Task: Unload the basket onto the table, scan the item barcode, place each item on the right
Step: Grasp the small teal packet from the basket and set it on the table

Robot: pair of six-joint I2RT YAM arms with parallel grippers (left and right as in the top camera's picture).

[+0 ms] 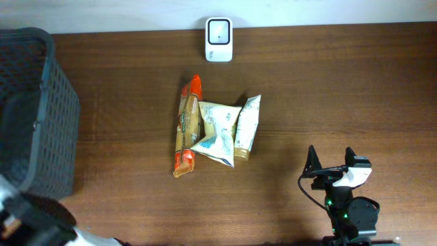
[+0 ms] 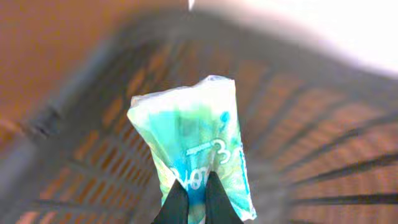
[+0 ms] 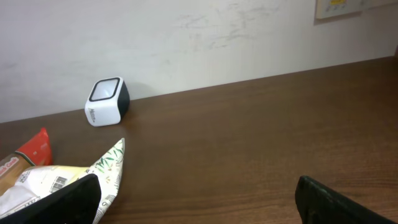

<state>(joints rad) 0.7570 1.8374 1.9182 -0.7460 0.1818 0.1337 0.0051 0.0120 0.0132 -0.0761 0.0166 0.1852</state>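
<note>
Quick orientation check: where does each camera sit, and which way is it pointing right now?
Overhead: above the table, looking straight down on the basket, scanner and packet pile; right gripper, open, lower right.
Left wrist: looks along the left gripper, shut on a teal packet, basket mesh behind.
Right wrist: low, facing across the table to the wall; own fingers at the bottom edge.
Overhead and right wrist share the scanner and packet pile.
</note>
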